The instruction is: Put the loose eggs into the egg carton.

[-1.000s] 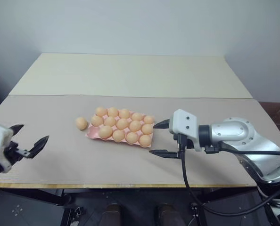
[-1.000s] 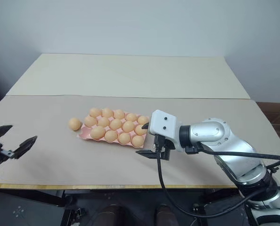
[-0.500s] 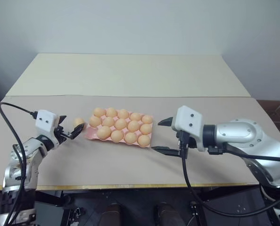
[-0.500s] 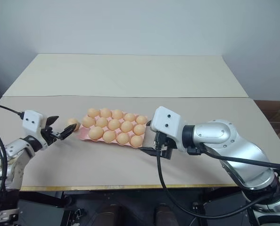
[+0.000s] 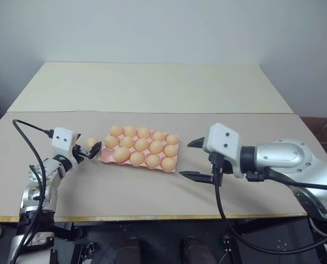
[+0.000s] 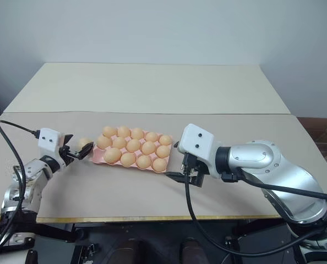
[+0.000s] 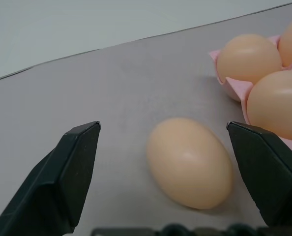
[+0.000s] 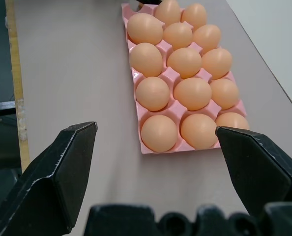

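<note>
egg carton (image 5: 140,152) sits mid table (image 5: 152,88), nearly full; i count about fourteen eggs seated, the free cup is hard to pick out. one loose egg (image 7: 189,162) left, on the table just beside the carton's left end. left gripper (image 5: 88,151) wide open around it, not touching. right gripper (image 5: 196,160) open, empty, hovering near the carton's right end.

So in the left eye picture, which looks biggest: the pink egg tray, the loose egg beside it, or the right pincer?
1. Pink egg tray
2. Right pincer, open; it sits nearer the camera, so it may look larger than it is.
3. Loose egg, clearly the smallest.
</note>
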Available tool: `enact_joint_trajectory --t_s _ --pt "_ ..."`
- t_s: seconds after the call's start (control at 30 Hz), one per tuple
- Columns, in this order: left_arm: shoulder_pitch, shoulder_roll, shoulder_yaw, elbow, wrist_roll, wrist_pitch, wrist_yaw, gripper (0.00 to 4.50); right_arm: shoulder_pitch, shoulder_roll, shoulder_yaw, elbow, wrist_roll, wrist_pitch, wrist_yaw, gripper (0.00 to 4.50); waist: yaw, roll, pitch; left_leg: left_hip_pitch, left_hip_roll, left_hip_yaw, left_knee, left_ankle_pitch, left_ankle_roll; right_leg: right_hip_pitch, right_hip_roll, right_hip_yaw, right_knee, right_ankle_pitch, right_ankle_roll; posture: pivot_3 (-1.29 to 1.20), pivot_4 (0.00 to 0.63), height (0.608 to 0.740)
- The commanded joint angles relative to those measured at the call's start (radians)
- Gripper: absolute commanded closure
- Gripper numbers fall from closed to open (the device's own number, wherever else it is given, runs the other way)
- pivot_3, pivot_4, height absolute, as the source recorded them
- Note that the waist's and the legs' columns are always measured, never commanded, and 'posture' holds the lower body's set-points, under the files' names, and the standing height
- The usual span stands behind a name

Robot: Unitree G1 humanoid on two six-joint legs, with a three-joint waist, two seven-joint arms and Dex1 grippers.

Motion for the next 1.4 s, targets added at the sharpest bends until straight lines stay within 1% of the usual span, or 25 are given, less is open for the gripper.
enact_joint_trajectory --t_s 0.03,0.3,0.4,0.43,0.47,0.5,0.63,0.67,0.7,0.83,0.9,0.97,1.07,1.17,1.3,1.4 --pt "-0.027 -0.001 -0.012 0.021 0.007 -0.042 -0.017 0.02 -0.011 -0.004 -0.034 -0.026 0.009 0.001 -0.017 0.0 0.0 0.0 0.0 0.0 0.0 0.0 0.0 0.0 0.0 0.0 0.0 0.0 0.0 0.0 0.0 0.0 0.15 0.74" --pt "-0.086 -0.019 -0.04 0.128 0.042 -0.097 0.002 0.02 -0.003 -0.006 -0.038 -0.029 0.019 0.0 -0.042 0.0 0.001 0.0 0.0 0.0 0.0 0.0 0.0 0.0 0.0 0.0 0.0 0.0 0.0 0.0 0.0 0.0 0.15 0.74" --pt "-0.099 -0.019 -0.039 0.148 0.043 -0.087 0.008 0.02 -0.001 -0.008 -0.038 -0.029 0.021 0.0 -0.048 0.0 0.001 0.0 0.0 -0.001 0.0 0.0 0.0 0.0 0.0 0.0 0.0 -0.001 0.0 0.0 0.0 0.0 0.15 0.74" --pt "-0.1 -0.017 -0.04 0.152 0.047 -0.091 0.009 0.41 -0.001 -0.007 -0.038 -0.029 0.022 0.0 -0.05 0.0 0.001 0.0 0.0 -0.001 0.0 0.0 0.0 0.0 0.0 0.0 0.0 -0.001 0.0 0.0 0.0 0.0 0.15 0.74" --pt "-0.101 -0.015 -0.042 0.156 0.049 -0.097 0.004 0.6 -0.002 -0.006 -0.038 -0.028 0.023 0.0 -0.052 0.0 0.001 0.0 0.0 -0.001 0.0 0.0 0.0 0.0 0.0 0.0 0.0 -0.001 0.0 0.0 0.0 0.0 0.15 0.74" --pt "-0.101 -0.014 -0.042 0.158 0.049 -0.099 0.001 0.87 -0.002 -0.006 -0.036 -0.027 0.022 0.001 -0.054 0.0 0.001 0.0 0.0 -0.001 0.0 0.0 0.0 0.0 0.0 0.0 0.0 -0.001 0.0 0.0 0.0 0.0 0.15 0.74" --pt "-0.092 -0.005 -0.041 0.145 0.053 -0.092 -0.002 2.14 -0.001 -0.008 -0.036 -0.026 0.027 0.0 -0.054 0.0 0.0 0.0 0.0 -0.001 0.0 0.0 0.0 0.0 0.0 0.0 0.0 -0.001 0.0 0.0 0.0 0.0 0.15 0.74" --pt "-0.089 -0.004 -0.039 0.141 0.055 -0.092 0.003 2.39 -0.001 -0.008 -0.035 -0.026 0.027 -0.001 -0.054 0.0 0.0 0.0 0.0 -0.001 0.0 0.0 0.0 0.0 0.0 0.0 0.0 -0.001 0.0 0.0 0.0 0.0 0.15 0.74" --pt "-0.086 -0.003 -0.037 0.137 0.056 -0.092 0.004 2.48 0.0 -0.008 -0.035 -0.025 0.027 -0.002 -0.053 0.0 0.0 0.0 0.0 -0.001 0.0 0.0 0.0 0.0 0.0 0.0 0.0 -0.001 0.0 0.0 0.0 0.0 0.15 0.74" --pt "-0.056 0.015 -0.031 0.096 0.08 -0.11 0.025 2.52 0.001 -0.009 -0.034 -0.024 0.024 -0.004 -0.054 0.0 -0.001 0.0 0.0 -0.001 0.0 0.0 0.0 0.0 0.0 0.0 0.0 -0.001 0.0 0.0 0.0 0.0 0.15 0.74" --pt "-0.035 0.018 -0.004 0.043 0.05 -0.109 0.012 2.52 0.003 -0.009 -0.034 -0.026 0.024 -0.004 -0.056 0.0 -0.001 0.0 0.0 -0.001 0.0 -0.001 0.0 0.0 0.0 -0.001 0.0 -0.001 0.0 0.0 0.0 0.0 0.15 0.74" --pt "0.012 0.023 0.05 -0.06 -0.032 -0.116 -0.046 2.52 0.006 -0.007 -0.036 -0.031 0.024 -0.001 -0.062 0.0 -0.001 0.0 0.0 -0.002 0.0 -0.001 0.0 0.0 0.0 -0.001 0.0 -0.001 0.0 0.0 0.0 0.0 0.15 0.74" --pt "0.071 0.037 0.093 -0.171 -0.119 -0.12 -0.13 2.52 0.011 -0.004 -0.04 -0.037 0.023 0.002 -0.074 0.0 -0.001 0.0 0.0 -0.002 0.0 -0.001 0.0 0.0 0.0 -0.001 0.0 -0.001 0.0 0.0 0.0 0.0 0.15 0.74" --pt "0.105 0.052 0.117 -0.242 -0.191 -0.1 -0.2 2.52 0.014 -0.001 -0.042 -0.042 0.024 0.004 -0.087 0.0 -0.001 0.0 0.0 -0.001 0.0 -0.002 0.0 0.0 0.0 0.0 -0.001 -0.001 0.0 0.0 0.0 0.0 0.15 0.74" --pt "0.138 0.07 0.123 -0.301 -0.303 -0.059 -0.332 2.52 0.018 0.006 -0.045 -0.051 0.025 0.008 -0.108 0.0 0.0 0.0 0.0 0.0 0.0 -0.001 0.0 0.0 0.0 0.0 0.0 -0.001 0.0 0.0 0.0 0.0 0.15 0.74" --pt "0.127 0.079 0.063 -0.291 -0.297 -0.04 -0.391 2.52 0.027 0.011 -0.046 -0.062 0.021 0.012 -0.132 0.0 0.0 0.0 0.0 0.0 0.0 -0.001 0.0 0.0 0.0 0.0 0.0 -0.001 0.0 0.0 0.0 0.0 0.15 0.74"
